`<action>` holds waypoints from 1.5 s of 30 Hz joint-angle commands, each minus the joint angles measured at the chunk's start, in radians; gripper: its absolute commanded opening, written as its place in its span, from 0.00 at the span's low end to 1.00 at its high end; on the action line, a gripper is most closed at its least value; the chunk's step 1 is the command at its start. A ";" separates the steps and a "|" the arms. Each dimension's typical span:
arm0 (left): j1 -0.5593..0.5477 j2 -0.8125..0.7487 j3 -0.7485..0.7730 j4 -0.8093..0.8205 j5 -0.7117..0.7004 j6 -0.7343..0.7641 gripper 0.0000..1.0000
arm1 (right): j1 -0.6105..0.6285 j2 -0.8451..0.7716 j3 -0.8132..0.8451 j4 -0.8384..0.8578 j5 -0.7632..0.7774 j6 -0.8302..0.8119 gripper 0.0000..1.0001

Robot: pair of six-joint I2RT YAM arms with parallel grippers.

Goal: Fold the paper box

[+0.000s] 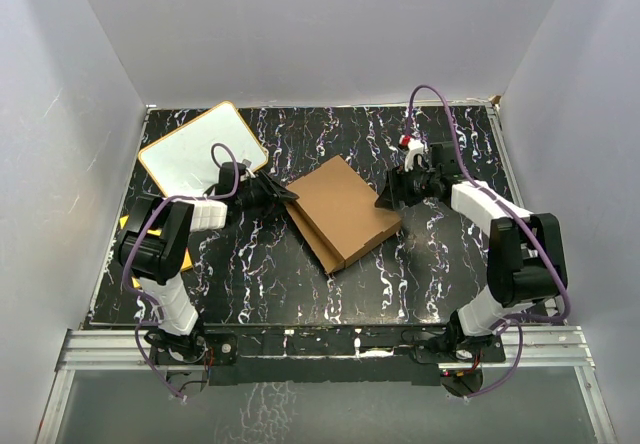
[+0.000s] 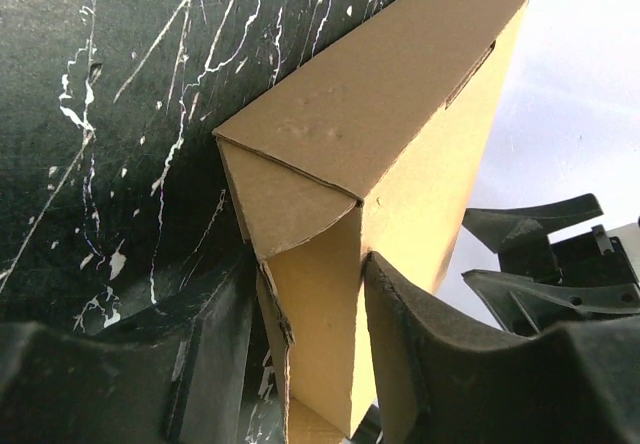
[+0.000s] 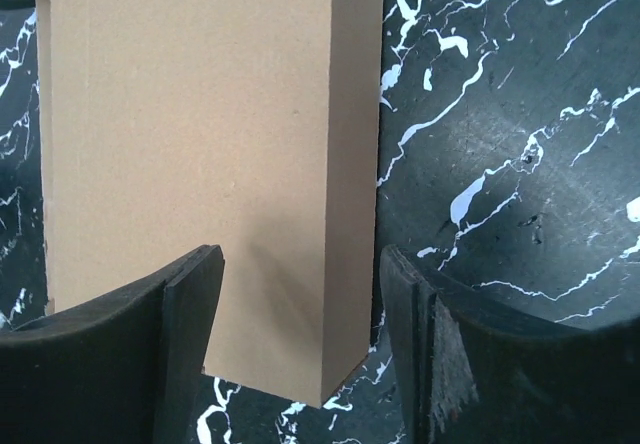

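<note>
Progress: close to finished, by my reading. Paper box point(image 1: 340, 212) lies mid-table point(image 1: 250, 284) as a shallow rectangle still open along its left side, lid down, walls up, a flap loose there from above. Left gripper point(image 1: 283, 194) is at its left corner, jaws apart with the box end between them, close on both faces; clamped or not, cannot tell. Right gripper point(image 1: 386, 201) straddles the right corner, jaws wide, apparently not pinching. The left wrist view shows the box's side standing open, its flap not tucked in, so closing it remains. White board point(image 1: 195, 149) lies beyond, far left.
</note>
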 commanded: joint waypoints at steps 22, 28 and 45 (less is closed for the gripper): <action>-0.009 -0.047 0.067 -0.209 -0.049 -0.015 0.56 | -0.012 0.094 -0.036 0.107 -0.100 0.181 0.43; -0.008 -0.061 0.085 -0.252 -0.068 -0.008 0.09 | -0.012 0.101 -0.038 0.112 -0.096 0.182 0.40; -0.008 -0.196 0.106 -0.341 -0.110 0.146 0.97 | -0.012 0.122 -0.038 0.117 -0.119 0.184 0.44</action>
